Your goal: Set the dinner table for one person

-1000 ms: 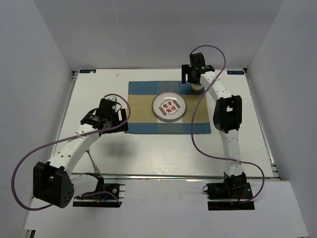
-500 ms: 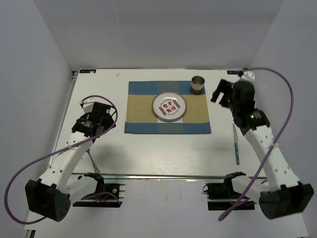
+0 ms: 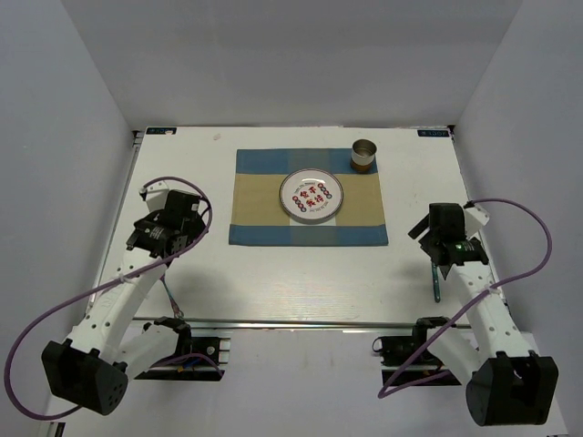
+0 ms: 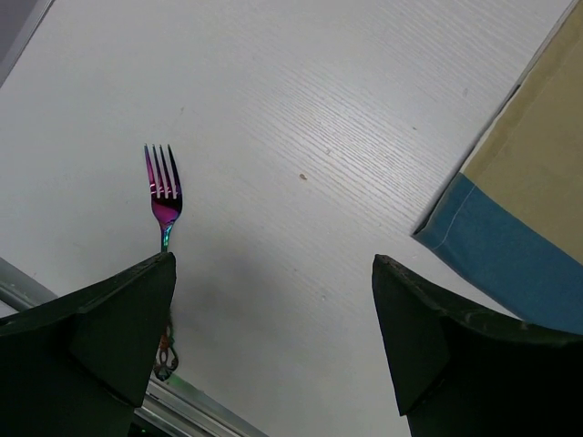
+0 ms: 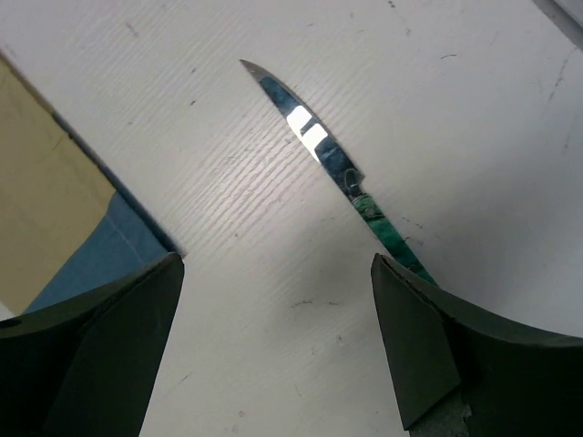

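The white dinner table (image 3: pixel 273 273) carries a blue-and-tan placemat (image 3: pixel 264 196) with a patterned plate (image 3: pixel 311 194) in its middle and a metal cup (image 3: pixel 363 155) on its back right corner. A knife (image 3: pixel 436 284) with a green handle lies right of the mat; in the right wrist view the knife (image 5: pixel 332 159) lies just ahead. My right gripper (image 3: pixel 441 248) is open and empty above it (image 5: pixel 273 346). A purple fork (image 4: pixel 164 196) lies near the front rail, left of the mat (image 3: pixel 169 296). My left gripper (image 3: pixel 153 238) is open and empty (image 4: pixel 273 346) over bare table.
The aluminium rail (image 3: pixel 319 321) runs along the near edge and shows in the left wrist view (image 4: pixel 182 405). White walls enclose the table. The placemat's corner shows in both wrist views (image 4: pixel 519 218) (image 5: pixel 82 228).
My right arm left the cup on the mat's back right corner, swung right and came down over the knife. My left arm drew back left, away from the mat.
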Robot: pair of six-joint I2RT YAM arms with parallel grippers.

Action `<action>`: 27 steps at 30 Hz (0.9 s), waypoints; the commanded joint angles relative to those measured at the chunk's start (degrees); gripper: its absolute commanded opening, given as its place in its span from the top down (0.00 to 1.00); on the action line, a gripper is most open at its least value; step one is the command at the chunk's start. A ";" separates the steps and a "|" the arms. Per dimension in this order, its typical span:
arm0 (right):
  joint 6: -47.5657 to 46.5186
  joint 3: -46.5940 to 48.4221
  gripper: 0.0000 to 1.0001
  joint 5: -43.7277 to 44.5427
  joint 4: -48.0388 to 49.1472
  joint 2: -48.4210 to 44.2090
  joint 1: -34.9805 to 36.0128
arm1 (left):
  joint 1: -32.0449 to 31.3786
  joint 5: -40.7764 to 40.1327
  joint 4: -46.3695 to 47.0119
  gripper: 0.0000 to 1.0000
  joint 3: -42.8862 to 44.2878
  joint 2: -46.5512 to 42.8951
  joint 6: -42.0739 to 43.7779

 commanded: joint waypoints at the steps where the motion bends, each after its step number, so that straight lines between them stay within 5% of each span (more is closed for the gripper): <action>1: -0.34 0.24 0.11 2.14 0.67 3.24 -3.35 | 0.24 -1.51 0.21 0.02 1.28 0.86 1.60; 14: -5.36 -8.46 0.11 1.52 9.10 4.73 -11.01 | 1.29 7.45 4.43 0.02 0.23 3.24 6.52; 27: -16.62 -3.37 0.12 -18.42 8.85 20.74 -13.83 | 1.30 9.21 4.61 0.02 0.23 4.56 7.05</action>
